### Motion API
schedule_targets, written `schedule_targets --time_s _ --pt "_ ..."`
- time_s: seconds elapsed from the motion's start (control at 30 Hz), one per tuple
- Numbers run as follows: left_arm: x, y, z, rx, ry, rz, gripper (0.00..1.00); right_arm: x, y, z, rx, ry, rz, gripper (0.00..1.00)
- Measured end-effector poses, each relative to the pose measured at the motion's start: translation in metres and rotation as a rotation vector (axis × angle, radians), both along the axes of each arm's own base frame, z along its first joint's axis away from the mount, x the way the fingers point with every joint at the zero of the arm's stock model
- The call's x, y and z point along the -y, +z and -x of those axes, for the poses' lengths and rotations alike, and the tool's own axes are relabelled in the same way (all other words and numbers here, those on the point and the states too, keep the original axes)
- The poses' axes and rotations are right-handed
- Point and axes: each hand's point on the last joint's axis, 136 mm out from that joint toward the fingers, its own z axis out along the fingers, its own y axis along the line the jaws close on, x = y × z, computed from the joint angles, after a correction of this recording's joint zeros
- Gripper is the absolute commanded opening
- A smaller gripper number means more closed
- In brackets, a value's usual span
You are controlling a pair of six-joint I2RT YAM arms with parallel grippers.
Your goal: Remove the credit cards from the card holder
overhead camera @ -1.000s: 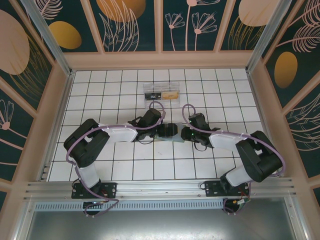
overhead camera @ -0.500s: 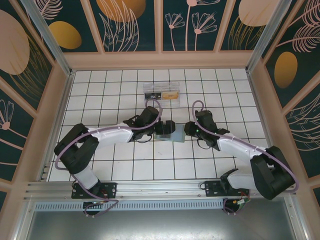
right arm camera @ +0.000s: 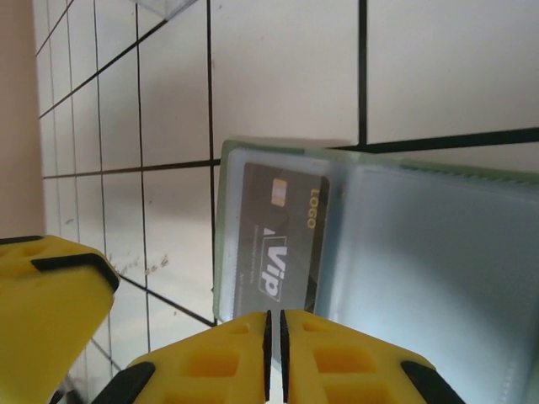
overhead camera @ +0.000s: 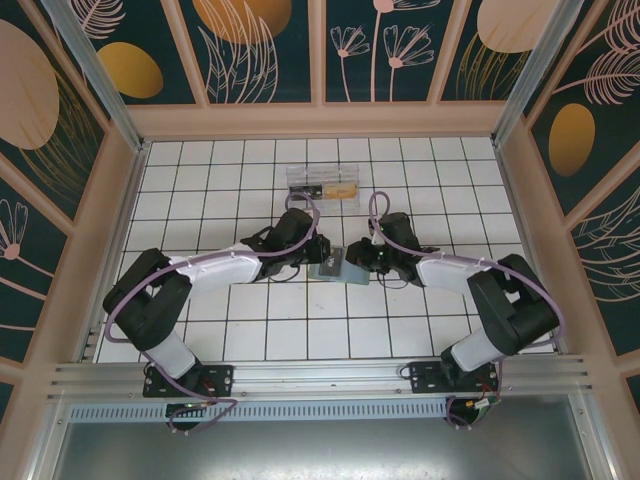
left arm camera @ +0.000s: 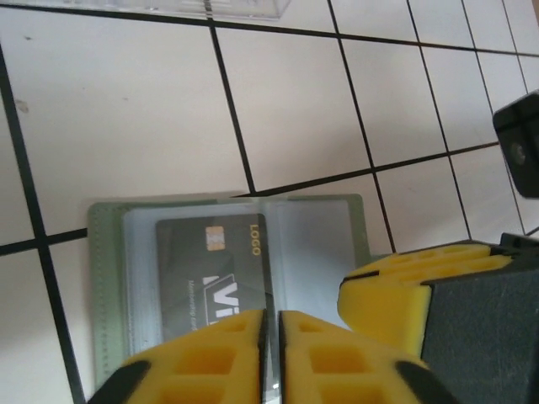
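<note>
On the white tiled table (overhead camera: 200,300), an open green clear-sleeved card holder (overhead camera: 343,268) lies mid-frame. The left gripper (left arm camera: 271,324) and right gripper (right arm camera: 274,324) sit at its edges, jaws pinched nearly together. Pinching sleeve instead of the dark VIP card (left arm camera: 210,269) could drag the holder.

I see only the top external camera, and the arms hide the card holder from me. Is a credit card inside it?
Observer: Yes. The left wrist view shows one dark credit card in a clear pocket of the open card holder.
Operator: Is the left claw closed?
Observer: Yes, the left claw is shut at the holder's edge, near the fold.
Operator: And the right one?
Observer: The right claw is shut too, at the card's edge.
</note>
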Motion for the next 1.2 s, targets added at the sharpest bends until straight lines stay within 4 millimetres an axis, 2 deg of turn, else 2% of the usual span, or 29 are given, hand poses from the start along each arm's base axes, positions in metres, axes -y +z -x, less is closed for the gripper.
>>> schedule_targets --time_s 0.17,0.33,0.43,1.2 --pt "-0.005 -0.021 -0.004 -0.038 0.013 -0.026 0.0 -0.009 -0.01 0.003 -0.059 0.025 -0.055 0.15" --pt "-0.011 -0.05 -0.001 -0.095 0.014 -0.066 0.0 -0.011 -0.017 0.006 -0.096 0.037 -0.067 0.17" --pt "-0.013 -0.06 0.001 -0.116 0.012 -0.08 0.0 -0.011 -0.019 0.007 -0.108 0.042 -0.071 0.17" --pt "-0.012 -0.064 0.001 -0.113 0.005 -0.064 0.0 -0.01 -0.031 0.005 -0.157 0.049 -0.059 0.2"
